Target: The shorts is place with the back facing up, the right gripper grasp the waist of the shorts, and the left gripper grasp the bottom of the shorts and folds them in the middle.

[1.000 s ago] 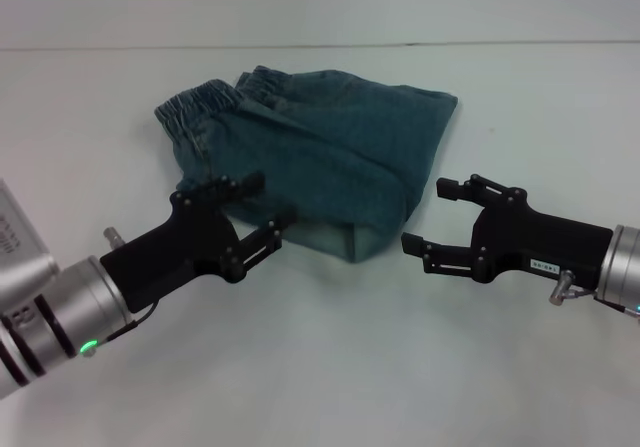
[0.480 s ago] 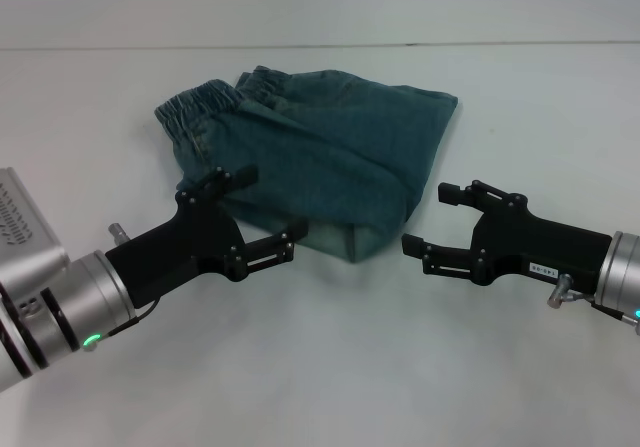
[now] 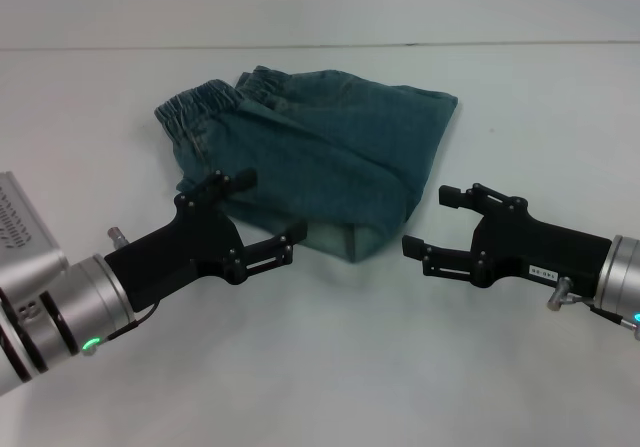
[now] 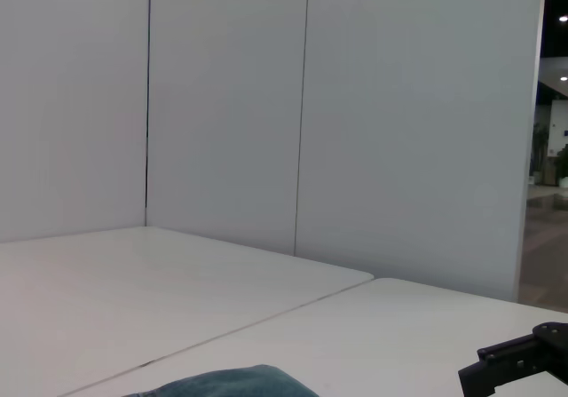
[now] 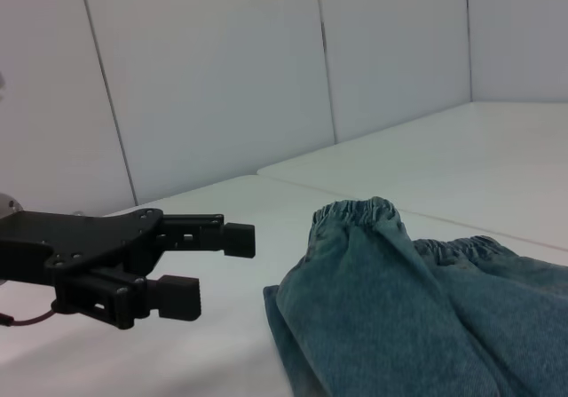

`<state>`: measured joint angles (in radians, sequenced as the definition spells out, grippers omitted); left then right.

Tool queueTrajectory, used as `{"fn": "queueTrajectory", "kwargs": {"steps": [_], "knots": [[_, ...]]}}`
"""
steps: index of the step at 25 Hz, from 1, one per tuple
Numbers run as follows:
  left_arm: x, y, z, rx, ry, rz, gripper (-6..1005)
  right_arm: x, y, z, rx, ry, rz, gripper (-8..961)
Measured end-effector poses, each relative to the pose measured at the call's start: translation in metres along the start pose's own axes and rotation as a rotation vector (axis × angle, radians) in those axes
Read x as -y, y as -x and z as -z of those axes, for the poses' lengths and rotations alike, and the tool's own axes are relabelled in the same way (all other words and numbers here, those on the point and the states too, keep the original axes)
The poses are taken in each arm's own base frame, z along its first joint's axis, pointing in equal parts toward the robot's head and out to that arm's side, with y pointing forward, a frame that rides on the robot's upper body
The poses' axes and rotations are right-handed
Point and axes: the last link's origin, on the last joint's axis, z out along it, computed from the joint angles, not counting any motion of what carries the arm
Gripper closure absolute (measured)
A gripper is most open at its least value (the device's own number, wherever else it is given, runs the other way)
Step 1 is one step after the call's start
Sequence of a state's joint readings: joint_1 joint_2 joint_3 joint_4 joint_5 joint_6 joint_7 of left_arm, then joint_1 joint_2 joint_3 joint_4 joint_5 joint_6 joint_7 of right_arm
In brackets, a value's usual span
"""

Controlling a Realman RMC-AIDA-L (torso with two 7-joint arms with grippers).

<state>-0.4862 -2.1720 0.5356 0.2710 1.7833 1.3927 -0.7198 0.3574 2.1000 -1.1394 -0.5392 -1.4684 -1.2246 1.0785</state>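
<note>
From the head view, the shorts (image 3: 310,162) lay folded on the white table (image 3: 330,367), in the middle and toward the far side. The left gripper (image 3: 268,209) was at their near left edge, fingers spread wide and holding nothing. The right gripper (image 3: 428,221) was just off their near right corner, also spread wide and holding nothing.

From the left wrist view, a bit of the shorts (image 4: 226,385) and a black claw tip (image 4: 515,369) showed.

From the right wrist view, the shorts (image 5: 417,308) lay near, with the left gripper (image 5: 213,262) beside them, fingers apart.
</note>
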Motion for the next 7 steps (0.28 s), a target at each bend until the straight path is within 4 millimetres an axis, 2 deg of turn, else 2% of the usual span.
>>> {"fn": "queueTrajectory", "kwargs": {"steps": [7], "knots": [[-0.0002, 0.0019, 0.0043, -0.003, -0.013, 0.008, 63, 0.0002, -0.0015, 0.0005, 0.000, -0.005, -0.004, -3]]}}
